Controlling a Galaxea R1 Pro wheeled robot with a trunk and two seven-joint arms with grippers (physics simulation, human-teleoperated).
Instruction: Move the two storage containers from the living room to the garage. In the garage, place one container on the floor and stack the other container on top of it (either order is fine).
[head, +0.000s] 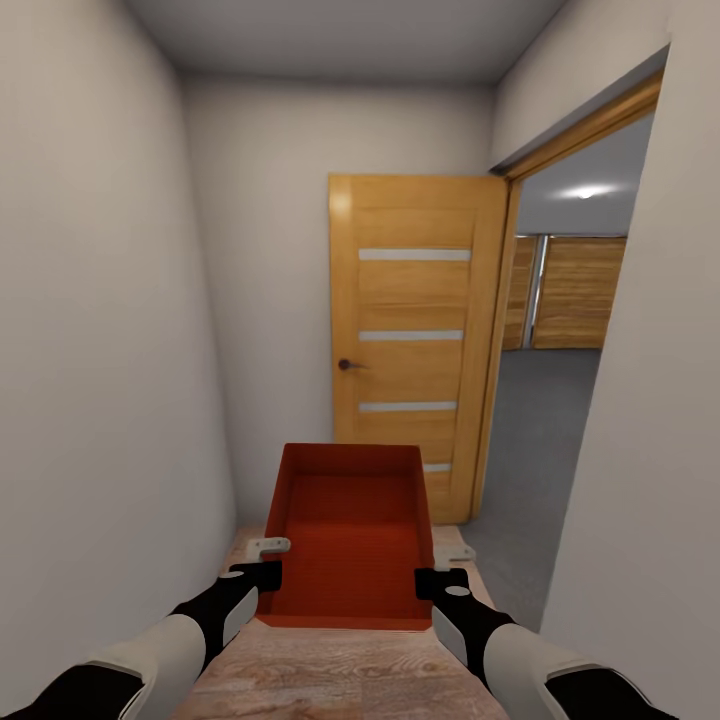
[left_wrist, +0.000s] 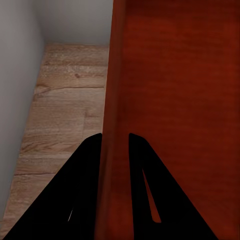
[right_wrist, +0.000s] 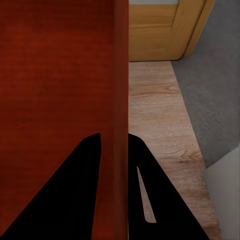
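We carry the container (head: 350, 540), both grippers clamped on its side walls, its long axis pointing at the door (head: 415, 340).

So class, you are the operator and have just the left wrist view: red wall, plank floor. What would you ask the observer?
Operator: Is the other side held too?
Observer: Yes, the right gripper pinches the storage container's opposite wall.
Operator: What's ahead?
Observer: A wooden door, swung open against the end wall.
Operator: Where's the way through?
Observer: On the right, a doorway opens onto grey floor.
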